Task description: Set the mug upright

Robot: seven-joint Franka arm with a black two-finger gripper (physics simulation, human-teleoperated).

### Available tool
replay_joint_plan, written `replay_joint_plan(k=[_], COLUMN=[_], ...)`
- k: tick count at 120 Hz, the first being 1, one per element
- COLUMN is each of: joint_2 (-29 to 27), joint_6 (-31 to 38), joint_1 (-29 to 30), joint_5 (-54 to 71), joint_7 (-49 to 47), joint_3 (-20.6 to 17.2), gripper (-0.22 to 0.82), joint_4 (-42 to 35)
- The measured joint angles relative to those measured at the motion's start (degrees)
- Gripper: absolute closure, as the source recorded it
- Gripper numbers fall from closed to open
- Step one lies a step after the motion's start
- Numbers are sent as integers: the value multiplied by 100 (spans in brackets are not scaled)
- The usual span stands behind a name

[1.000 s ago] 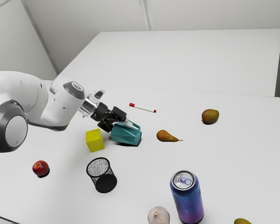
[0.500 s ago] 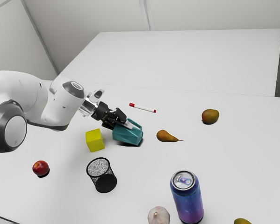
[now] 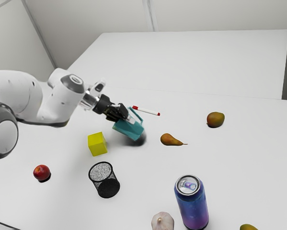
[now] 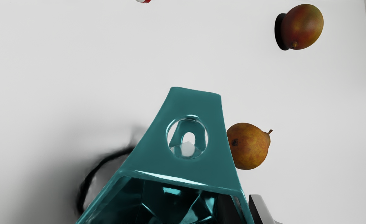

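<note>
Operator: My arm [image 3: 18, 96] has risen over the desk [image 3: 220, 167] since the last frame, and the mug [image 3: 129, 130] has come up with the hand [image 3: 126, 120]. The smaller things haven't shifted.

Spotter: So you've got a firm hold?

Operator: The hand is closed on the mug's wall near the mouth: one finger [image 4: 261, 210] outside, the other inside. How firm, I can't tell from here.

Spotter: Where's the mug now?

Operator: Tilted, its mouth toward my hand, base slanting down toward the exterior view's right. A soft shadow lies beneath, so I'd say it's off the desk.

Spotter: How far along are we?

Operator: About halfway, I reckon. Grasp and lift look done; it isn't upright yet. I still need to swing the base under, lower it flat and let go.

Spotter: Anything to watch?

Operator: It could pivot in the pinch as I turn it. The yellow cube [image 3: 97, 144] stands near on one side, the pear [image 3: 170, 140] on the other, so I'd come straight down between.
</note>
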Motion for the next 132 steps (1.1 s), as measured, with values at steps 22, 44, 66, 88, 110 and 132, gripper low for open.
replay_joint_plan(k=[22,44,66,88,110,132], joint_2=[-531,-736,-553,-270,-112,-83], joint_6=[122,259,532,880,1169,1316], joint_1=[-83,-213,-467,-529,-530,-592], joint_5=[1106,2855,4005,4458,4711,4787], joint_7=[-183,-632,-1040,-1344,-1574,-1755], joint_3=[-13,-55,-52,-49,-48,-47], gripper=[76,77,77,77,77,77], joint_4=[42,45,45,44,36,-12])
